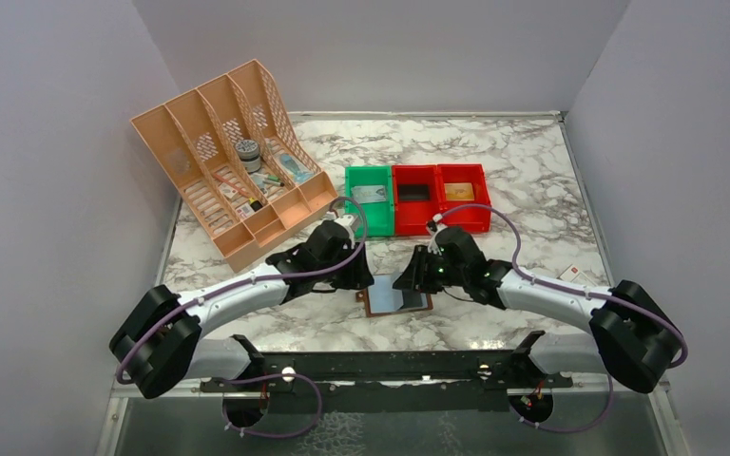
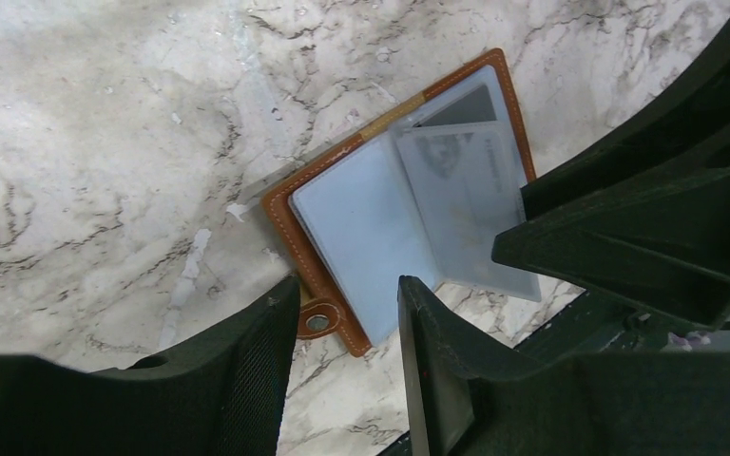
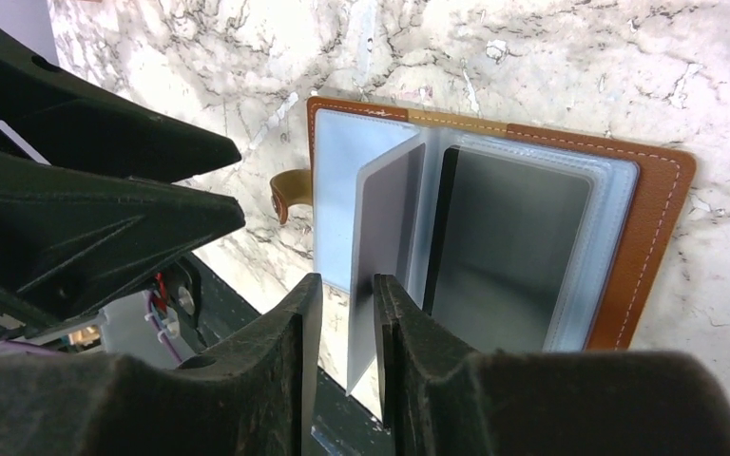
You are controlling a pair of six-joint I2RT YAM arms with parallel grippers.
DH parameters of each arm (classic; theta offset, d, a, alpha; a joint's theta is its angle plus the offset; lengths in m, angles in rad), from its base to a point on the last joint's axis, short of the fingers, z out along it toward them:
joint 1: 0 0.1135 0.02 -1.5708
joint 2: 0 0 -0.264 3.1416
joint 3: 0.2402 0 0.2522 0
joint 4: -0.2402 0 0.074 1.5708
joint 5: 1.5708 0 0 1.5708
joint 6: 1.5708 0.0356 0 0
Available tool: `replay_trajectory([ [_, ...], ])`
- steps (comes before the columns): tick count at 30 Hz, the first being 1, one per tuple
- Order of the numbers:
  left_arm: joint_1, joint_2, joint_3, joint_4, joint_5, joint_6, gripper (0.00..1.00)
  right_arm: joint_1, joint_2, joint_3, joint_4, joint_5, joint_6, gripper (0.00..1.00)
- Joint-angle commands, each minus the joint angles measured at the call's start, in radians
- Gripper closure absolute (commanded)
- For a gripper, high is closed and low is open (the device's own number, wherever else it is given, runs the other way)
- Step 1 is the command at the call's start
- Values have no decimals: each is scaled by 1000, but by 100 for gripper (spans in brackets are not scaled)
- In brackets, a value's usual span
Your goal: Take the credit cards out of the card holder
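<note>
The card holder [image 1: 396, 301] lies opened flat on the marble table [image 1: 532, 190], lining up, between the two grippers. The left gripper [image 2: 347, 290] has its jaws spread. The holder's near corner and its snap tab [image 2: 318, 321] sit in the gap just ahead of the fingertips, and no contact with either finger is visible. The right gripper [image 3: 347, 285] has its jaws drawn close but not together. A clear sleeve leaf [image 3: 361, 342] stands on edge in the narrow gap between them, close against one finger, and holds no card. Whether these jaws actually press the leaf cannot be told. Beyond the right jaws, the seated credit card [image 3: 518, 237], dark, rests fully inside the holder's outer pocket.
</note>
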Motion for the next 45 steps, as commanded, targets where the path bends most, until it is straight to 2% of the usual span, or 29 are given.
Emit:
replay_trajectory([
  [1,-9,5,20,67,77,-30,56,6,12,29,-4,-21,-8,77],
  [5,-16,-44,-1,75,14,-69,55,6,11,26,-12,-14,-7,88],
  [7,-18,-77,-19,76,-15,-87,55,6,12,25,7,-41,-19,89],
  [15,-17,-125,-64,86,-31,-117,53,6,61,49,54,-120,-33,83],
  [21,-18,-128,-86,126,-15,-154,52,6,71,60,73,-162,-44,71],
  [30,-17,-152,-94,109,-44,-167,46,6,88,54,167,-291,-52,68],
  [33,-17,-166,-91,89,-64,-167,44,6,73,53,150,-261,-50,69],
  [37,-18,-175,-89,67,-74,-163,41,6,17,55,49,-97,-52,71],
  [41,-19,-142,-71,81,-15,-142,42,1,-26,61,-47,58,-54,73],
  [45,-48,-81,-16,85,27,-112,42,-35,-57,39,-42,79,-45,73],
])
